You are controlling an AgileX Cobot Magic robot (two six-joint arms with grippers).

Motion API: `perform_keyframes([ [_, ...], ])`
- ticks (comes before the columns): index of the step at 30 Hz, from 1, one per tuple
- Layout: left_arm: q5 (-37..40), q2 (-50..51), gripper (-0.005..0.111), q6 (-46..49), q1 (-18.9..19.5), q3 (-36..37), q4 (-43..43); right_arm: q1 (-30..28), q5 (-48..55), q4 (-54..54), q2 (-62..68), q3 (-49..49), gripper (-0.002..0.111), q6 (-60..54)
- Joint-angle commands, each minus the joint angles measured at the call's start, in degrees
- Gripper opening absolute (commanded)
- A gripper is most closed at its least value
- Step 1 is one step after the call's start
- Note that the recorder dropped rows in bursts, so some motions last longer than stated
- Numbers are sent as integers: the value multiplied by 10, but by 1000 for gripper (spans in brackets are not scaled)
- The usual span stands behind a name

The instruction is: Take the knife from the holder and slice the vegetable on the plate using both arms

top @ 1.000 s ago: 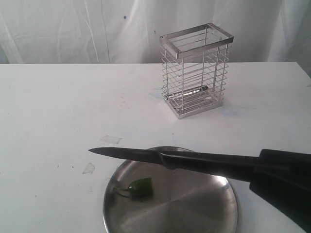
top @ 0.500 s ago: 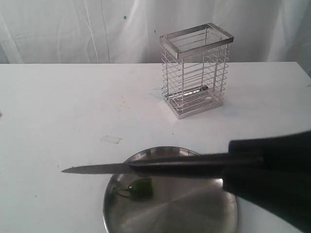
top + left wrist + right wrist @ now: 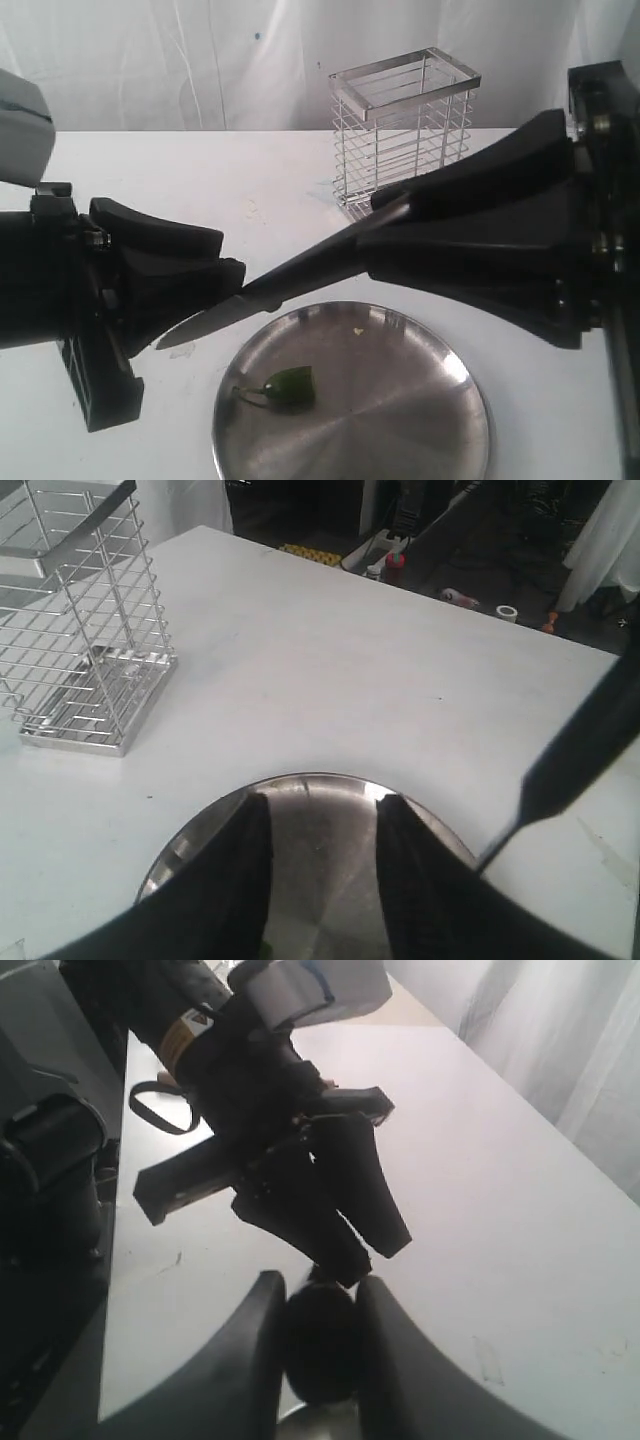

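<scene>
My right gripper [image 3: 370, 228] [image 3: 320, 1290] is shut on the black handle of the knife [image 3: 200, 327] [image 3: 320, 1345]. The dark blade slants down to the left, with its tip above the table just left of the plate [image 3: 400, 425] [image 3: 322, 845]. The small green vegetable [image 3: 287, 387] lies on the plate's left part, below the blade and apart from it. My left gripper [image 3: 232, 258] [image 3: 322, 815] stands open at the left, close to the blade's tip end, with only the plate showing between its fingers [image 3: 240, 870]. The knife [image 3: 580, 745] passes beside them.
The wire holder [image 3: 405, 140] [image 3: 80, 630] stands upright at the back of the white table [image 3: 150, 190], behind the right gripper. A scrap of clear tape lies on the table near the blade tip. The left arm [image 3: 270, 1130] fills the middle of the right wrist view.
The left gripper has come into view from the left. The right gripper has moved in and up, and the blade has tipped from level to slanting down-left.
</scene>
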Motion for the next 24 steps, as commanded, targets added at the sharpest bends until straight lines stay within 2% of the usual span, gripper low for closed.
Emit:
perform_keyframes([
  [1, -6, -1, 48, 19, -3, -7, 10, -3, 1, -35, 18, -17, 0, -2],
  [4, 9, -16, 57, 19, -3, -13, 10, -3, 1, -57, 27, -17, 0, 7],
  [7, 33, -38, 62, 19, -2, -13, 10, -3, -13, -71, 27, -17, 0, 8],
  [13, 7, -46, 62, 17, -2, 10, 10, -3, -50, -76, 27, -31, 0, 8],
  [18, 15, -46, 62, 80, -2, 53, 10, -3, -22, -76, 28, -56, 0, 8],
  [24, 12, -46, 62, 84, -2, 54, 10, -3, 12, -70, 29, -73, 0, 8],
])
